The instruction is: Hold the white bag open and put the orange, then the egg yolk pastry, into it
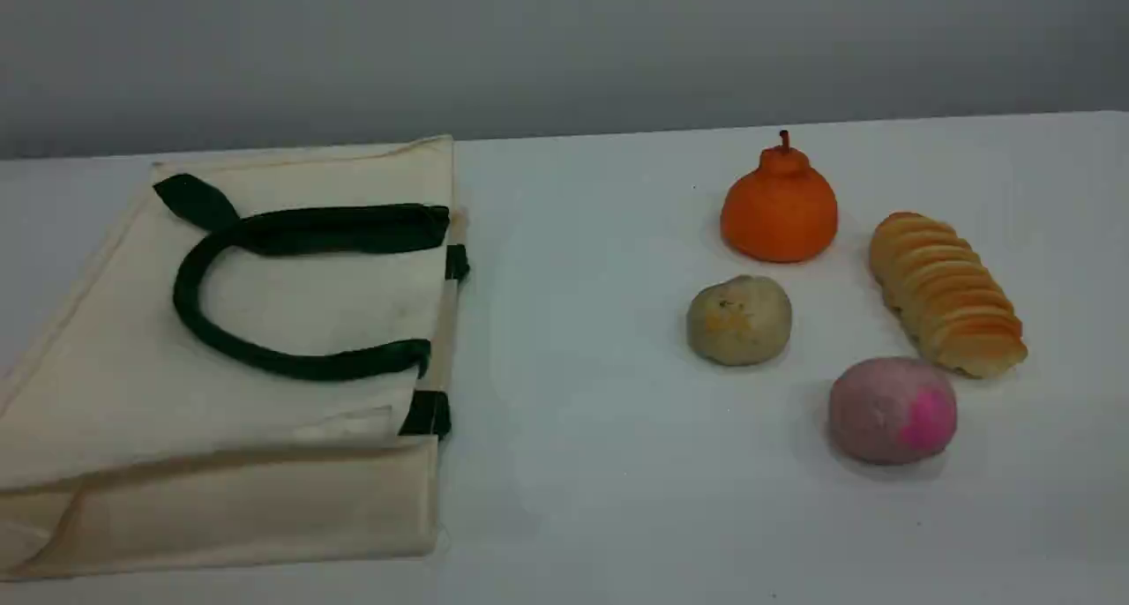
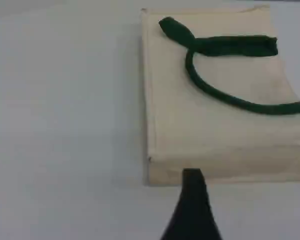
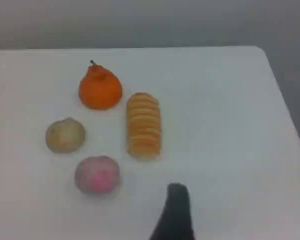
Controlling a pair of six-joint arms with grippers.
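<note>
The left gripper (image 2: 192,200) is released and holds nothing. Its one visible fingertip is above the table (image 1: 582,429), just off an edge of the white bag (image 1: 309,309). The right gripper (image 3: 176,205), also spread and holding nothing, hangs well apart from the bag. The bag lies flat with a green handle (image 1: 190,298) looped on top. Well to the bag's right, the egg yolk pastry (image 1: 739,320) sits nearest it. The orange (image 1: 780,212) is farther back, and the bread roll (image 1: 945,295) and pink ball (image 1: 893,409) are farthest.
</note>
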